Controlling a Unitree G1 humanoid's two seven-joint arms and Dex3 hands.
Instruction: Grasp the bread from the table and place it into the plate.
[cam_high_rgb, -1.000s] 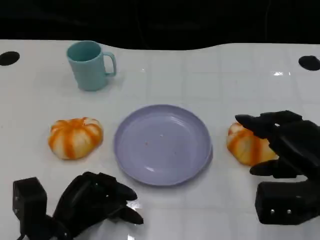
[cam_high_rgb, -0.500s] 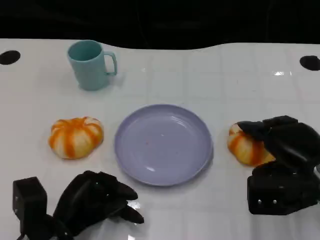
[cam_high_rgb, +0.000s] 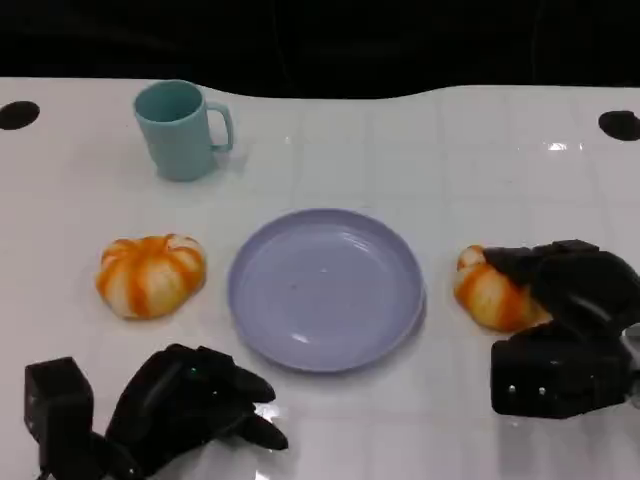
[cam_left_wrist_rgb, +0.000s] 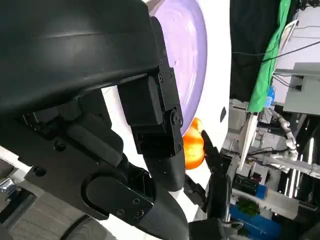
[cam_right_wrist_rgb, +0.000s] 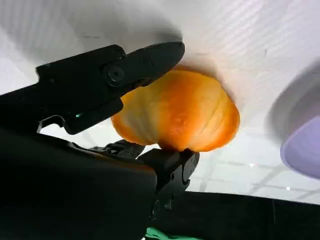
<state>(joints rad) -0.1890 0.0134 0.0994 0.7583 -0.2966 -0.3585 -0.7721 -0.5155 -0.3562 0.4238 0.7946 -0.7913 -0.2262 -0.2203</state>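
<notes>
Right of the plate — right hand open around bread (left hand curled, empty).

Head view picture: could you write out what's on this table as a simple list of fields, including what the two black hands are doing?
Table: white
Plate: lavender, nothing on it, mid-table
Cup: teal mug, upright, far left of the plate
Left bread: orange-striped bun, untouched, left of the plate
Right bread: orange-striped bun, right of the plate
Right hand: fingers open on either side of the right bread, which sits on the table
Left hand: fingers curled, holding nothing, near the table's front edge
Task state: no bread in the plate yet
</notes>
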